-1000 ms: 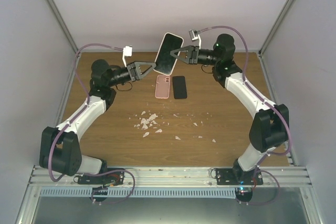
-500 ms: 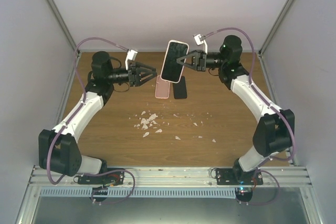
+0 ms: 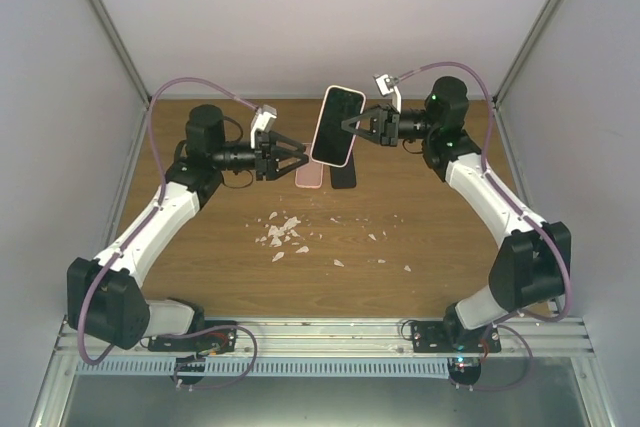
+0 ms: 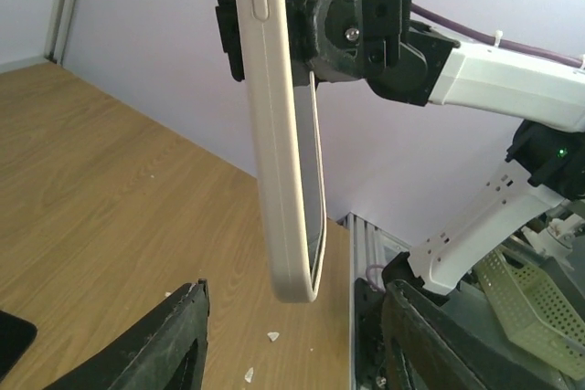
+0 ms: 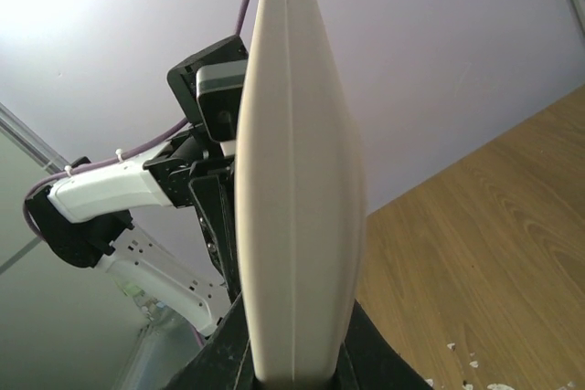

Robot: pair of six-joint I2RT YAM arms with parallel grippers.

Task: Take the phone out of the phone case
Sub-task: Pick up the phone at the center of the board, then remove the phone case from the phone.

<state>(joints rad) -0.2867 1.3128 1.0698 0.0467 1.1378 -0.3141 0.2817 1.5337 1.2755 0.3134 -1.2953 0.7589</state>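
A phone in a pale pink case (image 3: 337, 125) hangs above the table, screen up and dark, held at its right edge by my right gripper (image 3: 352, 127), which is shut on it. In the right wrist view the case's cream edge (image 5: 297, 226) fills the middle between the fingers. My left gripper (image 3: 300, 156) is open just left of the cased phone, not touching it. In the left wrist view the cased phone (image 4: 283, 134) stands edge-on above and between my open fingers (image 4: 174, 344).
A second pink case (image 3: 311, 175) and a bare black phone (image 3: 342, 174) lie side by side on the wooden table under the held phone. Small white scraps (image 3: 282, 233) are scattered mid-table. Enclosure walls stand on both sides.
My right gripper has carried the cased phone down and to the right. My left gripper opened wider and moved right and down beside the phone.
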